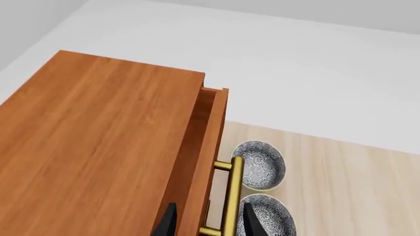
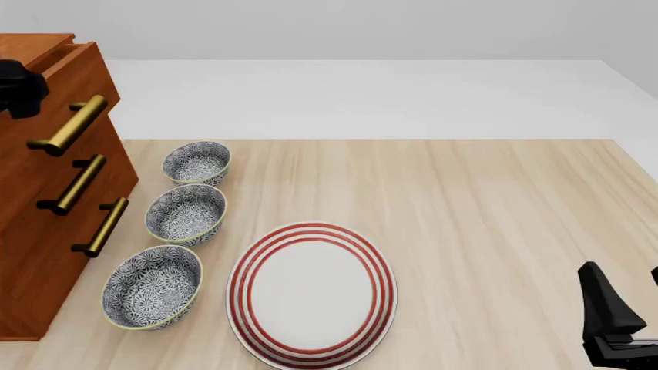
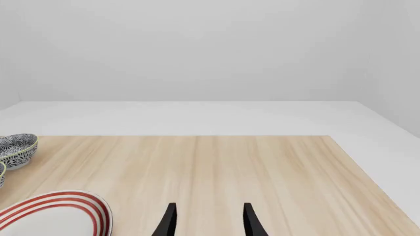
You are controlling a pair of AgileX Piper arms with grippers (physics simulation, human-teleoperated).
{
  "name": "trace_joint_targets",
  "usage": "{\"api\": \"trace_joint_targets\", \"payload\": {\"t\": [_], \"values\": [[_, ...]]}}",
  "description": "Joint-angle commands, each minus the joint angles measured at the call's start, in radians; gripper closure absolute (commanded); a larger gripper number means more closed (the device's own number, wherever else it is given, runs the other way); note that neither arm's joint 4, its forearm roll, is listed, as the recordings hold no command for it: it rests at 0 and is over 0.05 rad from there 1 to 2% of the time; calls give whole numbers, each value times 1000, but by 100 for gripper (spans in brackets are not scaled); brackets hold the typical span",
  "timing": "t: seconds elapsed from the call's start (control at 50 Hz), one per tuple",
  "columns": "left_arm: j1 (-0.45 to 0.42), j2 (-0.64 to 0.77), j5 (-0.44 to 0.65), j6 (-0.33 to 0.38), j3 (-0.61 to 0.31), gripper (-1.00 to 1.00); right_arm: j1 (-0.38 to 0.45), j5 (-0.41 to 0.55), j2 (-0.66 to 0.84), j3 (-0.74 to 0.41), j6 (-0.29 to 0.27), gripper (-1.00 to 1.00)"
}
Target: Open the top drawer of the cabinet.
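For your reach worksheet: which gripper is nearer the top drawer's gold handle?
Left. The left gripper hovers near the gold handle of the top drawer; the right gripper waits across the table.

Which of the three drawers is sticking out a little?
The top drawer of the cabinet. Its front stands slightly forward of the two lower drawers, which sit flush, and the left gripper hovers near its gold handle.

Bright, even, sharp renders; faint shadows

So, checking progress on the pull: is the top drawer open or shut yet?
Partly open. The top drawer juts a little past the cabinet top, leaving a narrow gap; its handle sticks out beyond the lower two.
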Motion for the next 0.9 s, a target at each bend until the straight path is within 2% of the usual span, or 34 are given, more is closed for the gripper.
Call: {"api": "trace_joint_targets", "payload": {"t": [0.02, 0.9], "values": [[4, 22, -9, -5, -1, -100, 0, 0, 0, 0, 0, -100], [-9, 91, -23, -10, -16, -100, 0, 0, 0, 0, 0, -100]]}}
